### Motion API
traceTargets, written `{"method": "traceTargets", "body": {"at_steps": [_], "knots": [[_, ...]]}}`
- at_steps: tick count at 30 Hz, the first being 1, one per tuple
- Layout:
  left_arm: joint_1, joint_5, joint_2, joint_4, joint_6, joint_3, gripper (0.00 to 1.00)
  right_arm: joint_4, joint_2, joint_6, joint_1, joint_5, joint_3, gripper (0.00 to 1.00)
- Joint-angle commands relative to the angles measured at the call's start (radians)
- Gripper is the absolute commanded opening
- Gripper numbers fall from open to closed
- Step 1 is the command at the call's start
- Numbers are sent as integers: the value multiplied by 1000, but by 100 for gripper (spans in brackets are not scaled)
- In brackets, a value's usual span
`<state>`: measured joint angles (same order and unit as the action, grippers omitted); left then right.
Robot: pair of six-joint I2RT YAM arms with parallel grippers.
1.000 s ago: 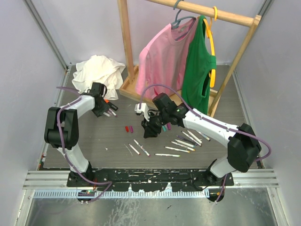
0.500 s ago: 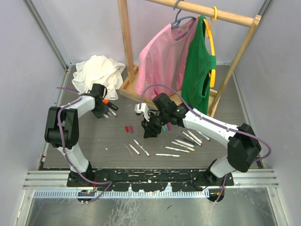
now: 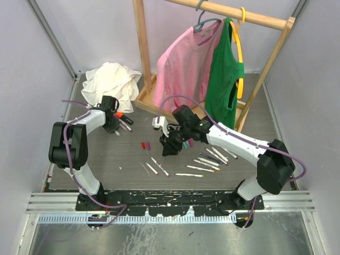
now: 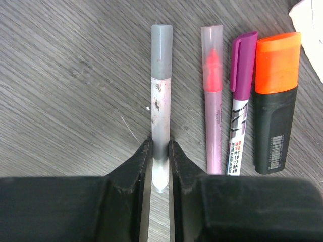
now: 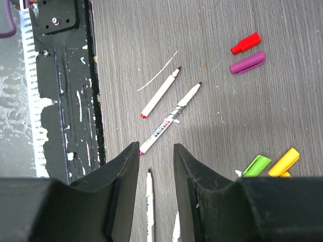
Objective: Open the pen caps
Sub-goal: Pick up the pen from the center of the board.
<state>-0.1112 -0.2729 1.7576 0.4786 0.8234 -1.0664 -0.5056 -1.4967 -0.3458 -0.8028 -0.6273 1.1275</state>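
Overhead, the left gripper [image 3: 112, 126] is sitting at the far left of the table [image 3: 119, 156], touching a small row of pens [image 3: 125, 123] that is lying just in front of a white cloth [image 3: 109, 82]. The right gripper [image 3: 169, 144] is hovering near the middle. A red cap [image 3: 143, 144] and a loose purple cap [image 3: 149, 144] are lying just to its left, and more pens are lying scattered in front of it and to its right. A wooden rack [image 3: 142, 53] at the back is carrying a pink shirt [image 3: 183, 64] and a green shirt [image 3: 226, 74].

From the left wrist, the left gripper [image 4: 160, 161] is pinching a grey pen [image 4: 161, 111] near its lower end, the jaws narrow and pressing both sides of the cloudy barrel. Its grey cap [image 4: 162, 50] is sitting on the far end. Just to the right, three more are lying parallel, all capped: a pink pen [image 4: 212, 126] under a see-through cap, a white pen [image 4: 237, 141] with a purple top, and a stubby black marker [image 4: 272, 131] with an orange cap [image 4: 276, 63].

From the right wrist, the right gripper [image 5: 155, 151] is hanging above the table with its jaws partly apart and nothing between them. Two uncapped white pens [image 5: 160, 92] are lying beyond the fingertips. The red cap [image 5: 246, 43] and the loose purple cap [image 5: 247, 62] are lying side by side further off. A green cap [image 5: 256, 165] and a yellow cap [image 5: 283, 161] are lying together at the right.
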Motion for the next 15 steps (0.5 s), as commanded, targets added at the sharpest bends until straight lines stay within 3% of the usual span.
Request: {"method": "traceTargets", "body": {"at_steps": [1,9,15], "knots": [[15,-7,-16,5,2,54,14,9,12,-13,5,-27,34,39],[15,-27,-209,-54,-4,180,3,10,21,-6,5,-69,32,39],[6,56,-389,-101,10,292,0,13,37,4,16,-133,30,39]]}}
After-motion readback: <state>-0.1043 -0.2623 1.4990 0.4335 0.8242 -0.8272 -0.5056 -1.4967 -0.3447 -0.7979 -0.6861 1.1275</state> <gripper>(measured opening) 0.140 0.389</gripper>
